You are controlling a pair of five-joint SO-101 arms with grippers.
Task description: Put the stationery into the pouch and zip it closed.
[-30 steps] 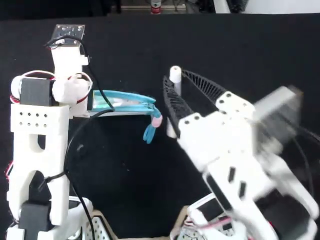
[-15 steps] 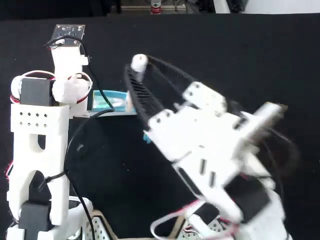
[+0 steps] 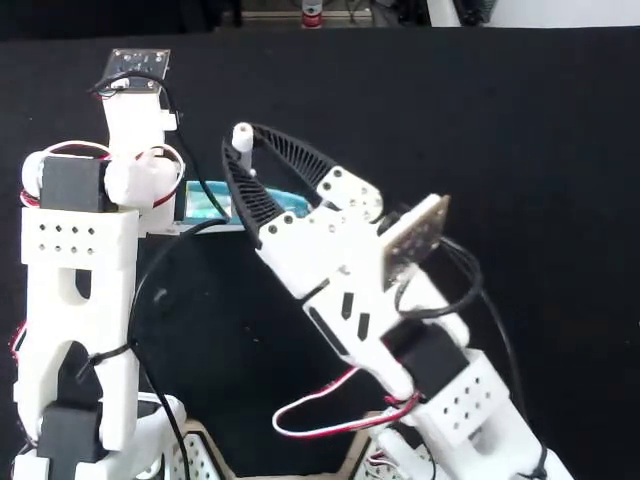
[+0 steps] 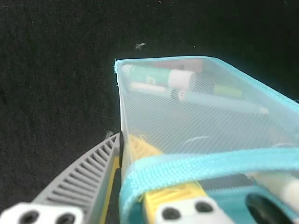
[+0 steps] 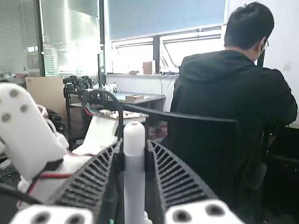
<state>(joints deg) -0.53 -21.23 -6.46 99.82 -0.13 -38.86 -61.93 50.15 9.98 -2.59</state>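
Surface: a black table [image 3: 520,120] is carrying both arms. Room, seen from the right wrist view: a row of 3 or more bright windows [image 5: 140,51] is running along the far wall, slatted blinds [image 5: 70,37] are hanging beside them, a desk [image 5: 135,98] is standing beneath, and a black chair back [image 5: 201,140] is sitting nearer the camera.

Task thing: the pouch [image 4: 187,121] is being held above the table beside the left arm. It is showing clear mesh walls with a teal edge and a teal strap across it. Through the mesh, a green-and-white marker [image 4: 159,76] and a pale blue pen [image 4: 224,103] are lying side by side. Whether the zip is open, I cannot tell.

Left gripper [image 4: 122,149]: it is pinching 1 end of the pouch, with 1 grey ribbed finger [image 4: 84,179] pressing against the teal edge.

Right gripper [image 3: 246,150]: it is hanging above the pouch's other end, its 2 black ribbed fingers clamping narrowly on a white pen [image 5: 134,140], which is sticking out past the fingertips.
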